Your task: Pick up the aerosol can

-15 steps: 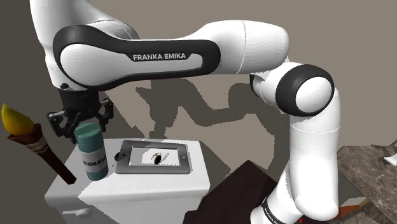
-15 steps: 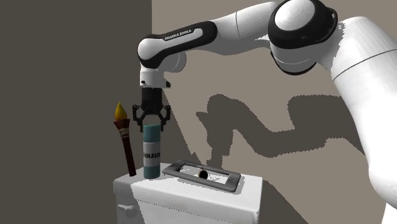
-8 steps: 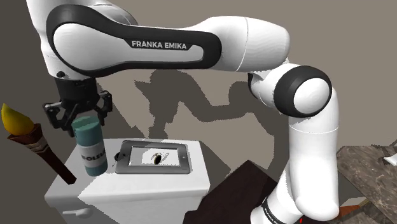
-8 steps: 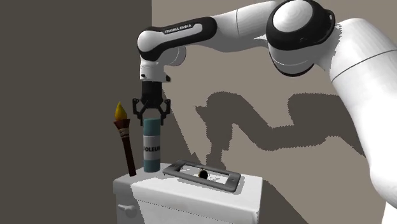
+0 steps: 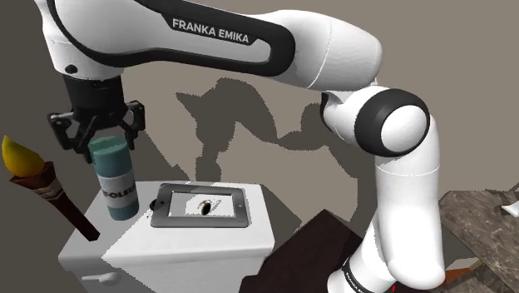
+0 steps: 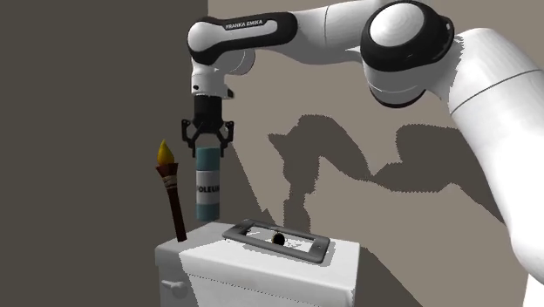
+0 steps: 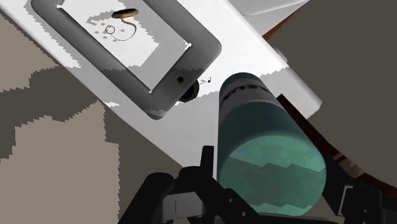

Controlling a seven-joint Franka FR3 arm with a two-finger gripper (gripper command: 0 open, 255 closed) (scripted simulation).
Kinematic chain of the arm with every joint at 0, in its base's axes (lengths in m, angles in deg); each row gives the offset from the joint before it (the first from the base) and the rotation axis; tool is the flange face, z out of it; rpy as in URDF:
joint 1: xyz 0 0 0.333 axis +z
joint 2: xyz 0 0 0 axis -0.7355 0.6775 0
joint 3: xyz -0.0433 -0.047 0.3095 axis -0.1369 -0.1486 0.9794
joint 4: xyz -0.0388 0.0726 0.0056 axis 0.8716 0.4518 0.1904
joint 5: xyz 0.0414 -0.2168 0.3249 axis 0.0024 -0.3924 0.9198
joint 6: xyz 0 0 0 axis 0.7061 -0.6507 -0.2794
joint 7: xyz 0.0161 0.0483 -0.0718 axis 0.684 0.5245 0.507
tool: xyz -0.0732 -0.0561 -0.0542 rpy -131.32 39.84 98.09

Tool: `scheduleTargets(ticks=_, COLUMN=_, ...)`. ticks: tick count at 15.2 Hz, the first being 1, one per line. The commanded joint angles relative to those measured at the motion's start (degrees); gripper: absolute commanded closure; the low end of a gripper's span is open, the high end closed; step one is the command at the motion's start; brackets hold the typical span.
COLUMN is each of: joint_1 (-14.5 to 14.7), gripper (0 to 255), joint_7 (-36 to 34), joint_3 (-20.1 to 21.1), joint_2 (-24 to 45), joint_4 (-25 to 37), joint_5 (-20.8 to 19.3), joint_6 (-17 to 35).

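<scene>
The hand (image 6: 207, 148) was clamped on the top of the teal aerosol can (image 6: 207, 187). The can hung upright just clear of the white cabinet (image 6: 261, 266), near the grey-framed tablet (image 5: 179, 204). The pick looked essentially done; only lifting higher remained.

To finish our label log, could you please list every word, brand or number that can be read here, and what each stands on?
"FRANKA EMIKA": white letters on the dark band of the arm.
"OLEU": dark letters on the white label of the can; the word's ends curve out of sight, so it is only partly readable.
No other text or number can be read.
</scene>
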Motion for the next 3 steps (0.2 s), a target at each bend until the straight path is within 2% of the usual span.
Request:
scheduleTargets(ticks=1, joint_1=0.8, gripper=255, joint_7=0.1, joint_3=-0.1, joint_2=0.9, joint_4=3.2, joint_5=-0.4, joint_6=-2.3)
scheduleTargets(ticks=3, joint_1=0.9, gripper=255, joint_7=0.1, joint_3=-0.1, joint_2=0.9, joint_4=3.4, joint_5=-0.4, joint_6=-2.5)
